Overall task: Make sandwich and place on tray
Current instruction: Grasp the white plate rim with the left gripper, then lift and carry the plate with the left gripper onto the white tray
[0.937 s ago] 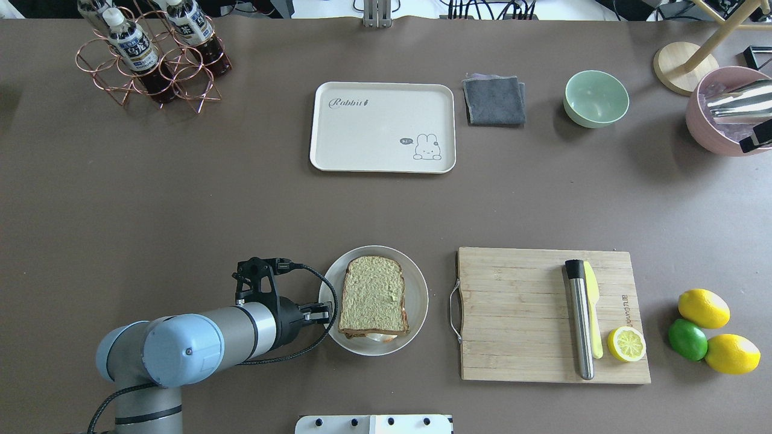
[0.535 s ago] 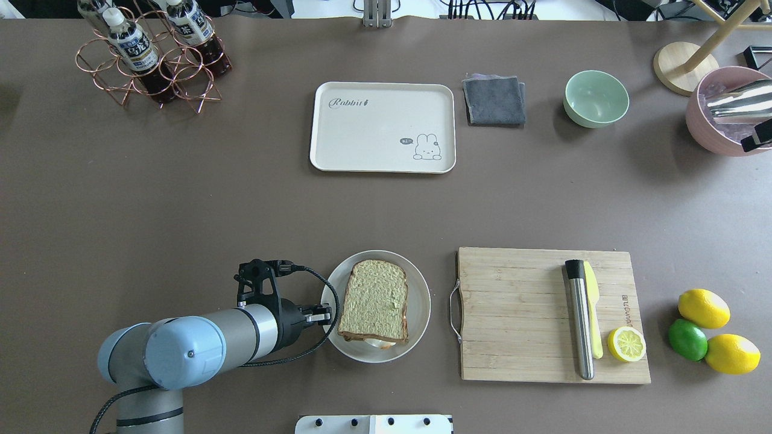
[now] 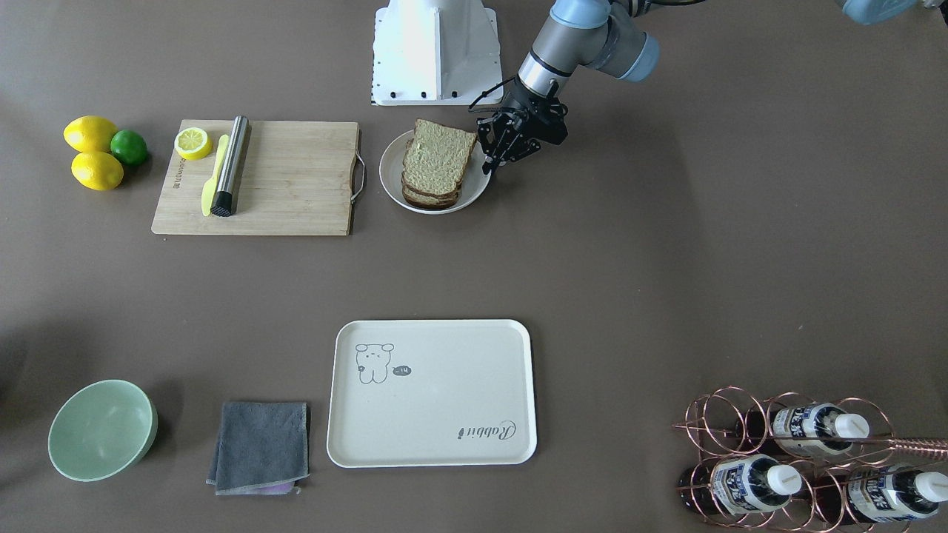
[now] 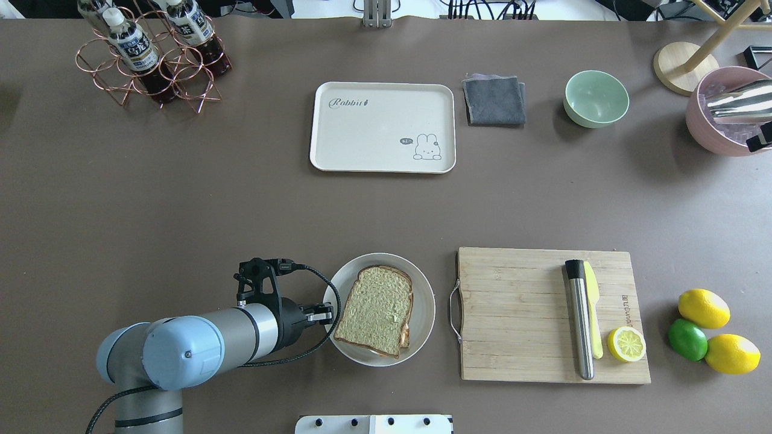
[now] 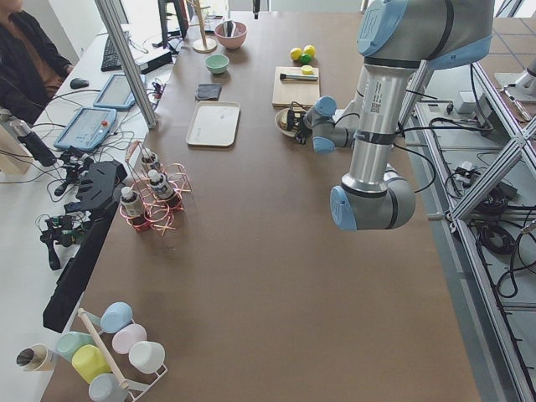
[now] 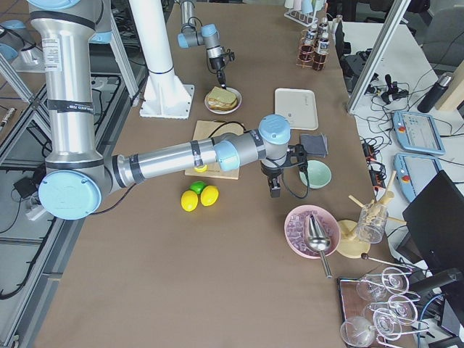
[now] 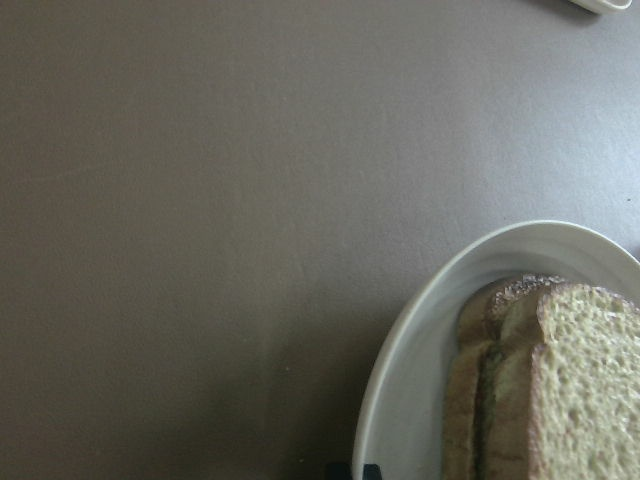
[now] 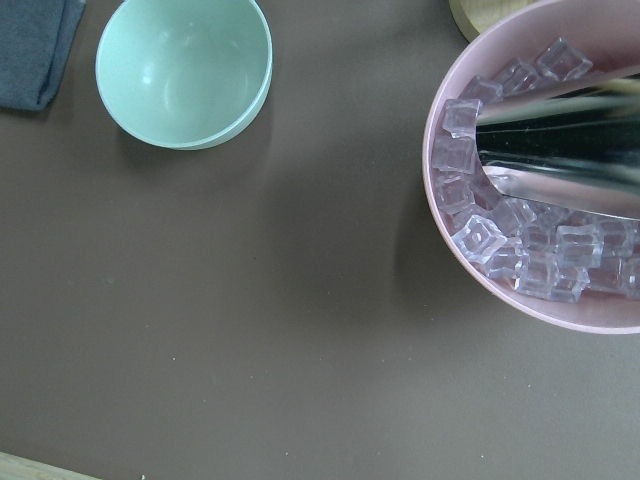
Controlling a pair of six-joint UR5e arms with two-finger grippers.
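Overhead view used for clock directions. Sandwich of two pale greenish-tan bread slices with dark crusts (image 4: 377, 310) sits stacked on the round white plate (image 4: 426, 301), not yet on the flat cream-white rectangular tray with the rabbit drawing (image 4: 374, 132). The tray lies well apart from the plate, at about 12 o'clock. From the left gripper (image 4: 329, 314) the sandwich lies at 3 o'clock, just beside it. The sandwich's long axis runs roughly 1 to 7 o'clock, domed end toward 1. Left gripper points toward 3 o'clock with its tips right at the plate's 9 o'clock rim. The jaws look narrow, and in the wrist view two dark tips show close together at the rim. They pinch the rim. They hold no bread. Left arm is clearly the nearer one. Right gripper (image 6: 274, 190) hangs far off toward 2 o'clock, between the mint-green bowl (image 4: 596, 97) and the pink bowl of ice cubes (image 4: 702, 134); cannot tell how its jaws stand. Judgement: next move is to carry the plate with the sandwich toward 12 o'clock.
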